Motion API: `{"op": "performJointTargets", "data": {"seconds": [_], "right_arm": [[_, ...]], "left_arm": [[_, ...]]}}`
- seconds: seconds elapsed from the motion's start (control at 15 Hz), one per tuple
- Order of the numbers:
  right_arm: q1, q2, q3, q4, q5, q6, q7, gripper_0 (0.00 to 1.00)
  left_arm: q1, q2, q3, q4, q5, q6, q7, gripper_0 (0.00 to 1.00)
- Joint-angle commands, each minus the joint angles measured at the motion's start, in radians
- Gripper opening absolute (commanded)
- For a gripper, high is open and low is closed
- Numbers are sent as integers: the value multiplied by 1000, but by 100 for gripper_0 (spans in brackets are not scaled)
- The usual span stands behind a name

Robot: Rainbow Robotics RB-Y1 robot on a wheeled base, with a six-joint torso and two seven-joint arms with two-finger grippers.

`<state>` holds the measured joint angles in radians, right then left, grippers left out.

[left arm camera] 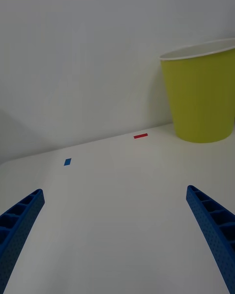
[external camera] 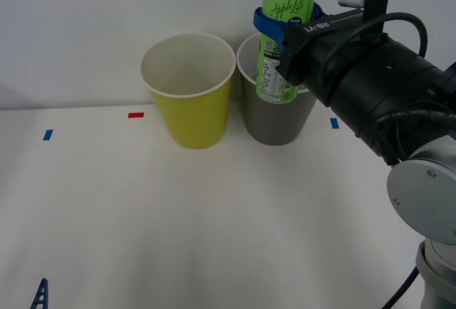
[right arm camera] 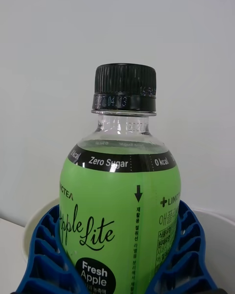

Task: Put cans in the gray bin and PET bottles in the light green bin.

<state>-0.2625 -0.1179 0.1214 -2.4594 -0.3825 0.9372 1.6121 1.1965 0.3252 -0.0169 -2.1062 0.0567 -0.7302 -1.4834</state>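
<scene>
Left gripper [left arm camera: 117, 240]: it is hanging low over the tabletop [external camera: 178, 216] on the left side, with its two blue ribbed fingers [left arm camera: 22, 215] spread wide apart and holding nothing.
Green bin [external camera: 189, 88]: it is standing on the tabletop just left of the gray one. It is round, wider at the top, made of smooth plastic, with a white rim and a pale inside. It is looking empty.
Gray bin [external camera: 278, 120]: it is standing right next to the green bin, the same shape and size, with the same white rim.
Bottle [external camera: 283, 31]: it is hanging upright in the air over the gray bin, not over the green one. It is clear plastic with a bright green label, black curly writing and a black ridged cap [right arm camera: 125, 85].
Right gripper [external camera: 278, 28]: it is reaching in from the right and squeezing the bottle around its middle, one blue finger [right arm camera: 44, 245] on each side.
How the bottle handles: it is looking full, so I think it is a bit heavy. The label is smooth and may be slippery. The sides are probably giving a little when squeezed.
Best place to hold: I think the wide round middle is good, because the ribbed fingers are hugging it there.
</scene>
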Motion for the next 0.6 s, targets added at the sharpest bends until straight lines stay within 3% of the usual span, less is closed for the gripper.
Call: {"op": "performJointTargets", "data": {"seconds": [0.07,0.6], "right_arm": [[-72,-9,24,31,-16,0,0,0],[-276,-29,56,270,-98,-182,-6,0]], "left_arm": [[0,0,0,0,0,0,0,100],[0,0,0,0,0,0,0,100]]}}
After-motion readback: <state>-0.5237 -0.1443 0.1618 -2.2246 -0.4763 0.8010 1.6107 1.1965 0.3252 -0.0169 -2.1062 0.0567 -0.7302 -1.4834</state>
